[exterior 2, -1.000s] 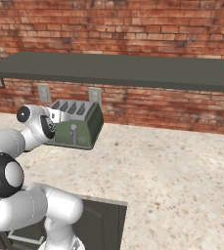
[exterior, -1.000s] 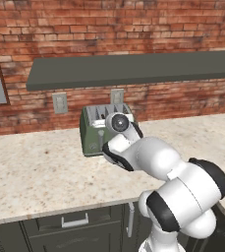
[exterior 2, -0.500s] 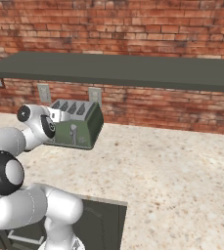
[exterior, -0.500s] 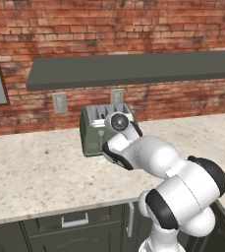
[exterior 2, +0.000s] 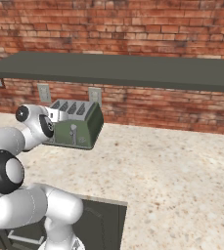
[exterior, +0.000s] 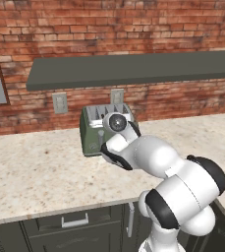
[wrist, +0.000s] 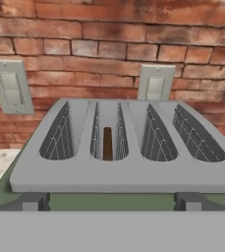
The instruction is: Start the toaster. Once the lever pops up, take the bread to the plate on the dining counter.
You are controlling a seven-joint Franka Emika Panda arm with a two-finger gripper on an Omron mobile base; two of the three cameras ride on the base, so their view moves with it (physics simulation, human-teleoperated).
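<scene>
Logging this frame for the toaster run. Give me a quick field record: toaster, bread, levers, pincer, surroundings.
toaster: sage-green toaster, four slots, on the speckled counter against the brick wall
bread: dark slice standing low in the second slot from the left, hand view
levers: two silver levers visible on the front
pincer: fingertips at the toaster's front edge; open or shut unclear
wall: two outlet plates behind toaster
above: dark shelf

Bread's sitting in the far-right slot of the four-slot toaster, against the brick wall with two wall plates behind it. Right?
Not quite. In the hand view the bread sits in the second slot from the left as that view shows it, not the far-right one, which holds nothing but its wire mesh. The rest stands: the toaster has four slots, with the brick wall and two wall plates behind it.
</scene>
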